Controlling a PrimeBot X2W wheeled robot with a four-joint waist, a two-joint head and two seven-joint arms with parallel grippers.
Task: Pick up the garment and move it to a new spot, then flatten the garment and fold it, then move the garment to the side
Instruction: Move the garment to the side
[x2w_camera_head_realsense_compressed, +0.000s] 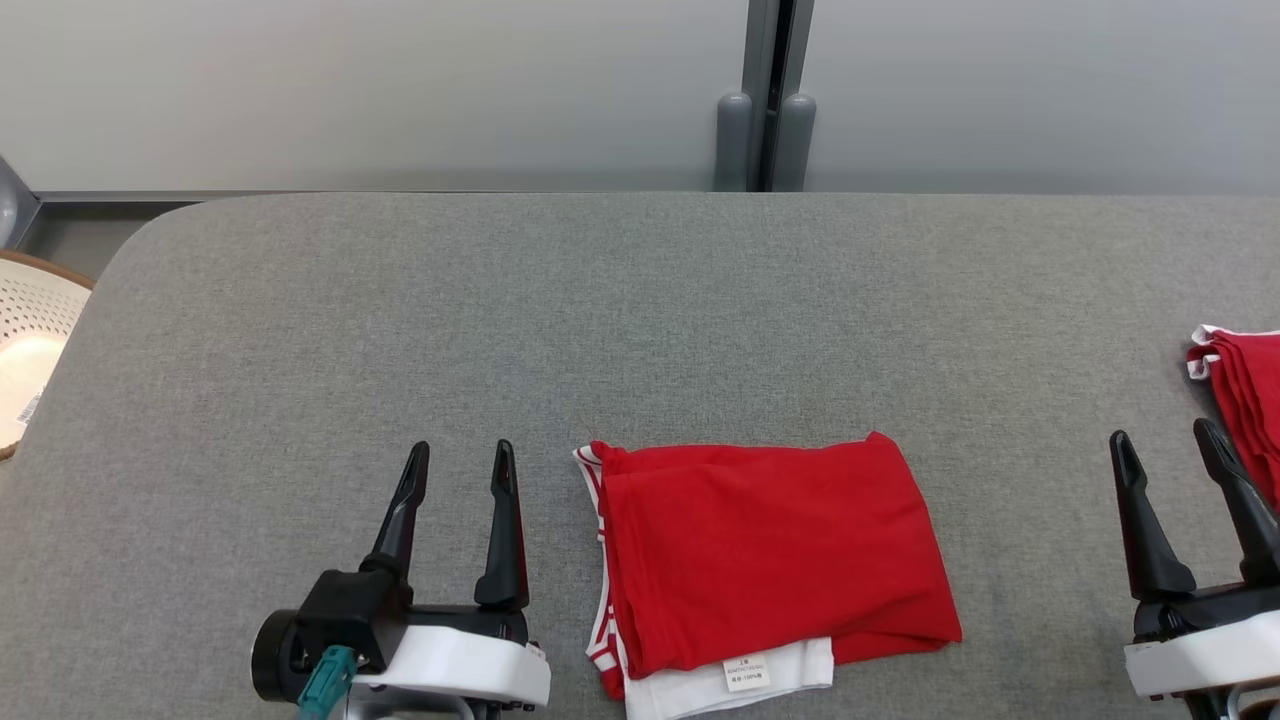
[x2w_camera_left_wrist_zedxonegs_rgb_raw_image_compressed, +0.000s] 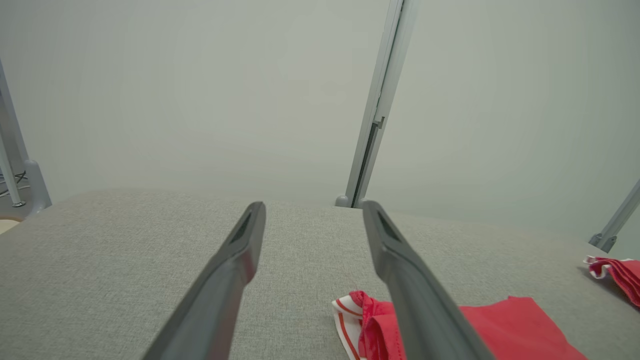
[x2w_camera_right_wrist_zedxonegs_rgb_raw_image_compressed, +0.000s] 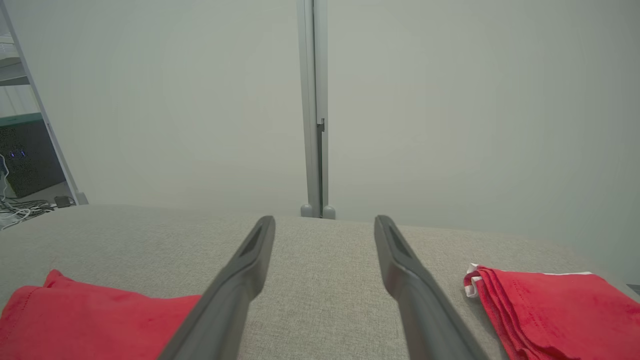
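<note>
One grey cloth-covered table (x2w_camera_head_realsense_compressed: 640, 300) takes up most of the head view, and everything lies on it or hangs over it. Behind it runs a pale wall (x2w_camera_head_realsense_compressed: 350, 90), split by a grey post (x2w_camera_head_realsense_compressed: 765, 100).

The garment (x2w_camera_head_realsense_compressed: 770, 560) lies folded into a rough rectangle on the near middle of the table. It is red on top, with a red-and-white striped trim along its left edge and a white layer poking out at its near edge. It sits between the two grippers, just beside the left one and well apart from the right one, and neither touches it.

A second folded red cloth (x2w_camera_head_realsense_compressed: 1245, 390) with white trim lies at the table's far right, cut off by the frame. It is just beyond the right gripper's outer finger.

Off the table's left corner stands a white perforated basket (x2w_camera_head_realsense_compressed: 30, 330) with a brown rim. Most of it is out of frame, so I cannot tell what it holds.

The left gripper (x2w_camera_head_realsense_compressed: 461, 448) is held well above bare table with its fingers spread and nothing between them. The right gripper (x2w_camera_head_realsense_compressed: 1162, 432) is likewise released and empty over bare cloth. Nothing stands between either gripper and the garment.

A small white tag (x2w_camera_head_realsense_compressed: 746, 673) with tiny, unreadable print sits on the garment's white layer.
</note>
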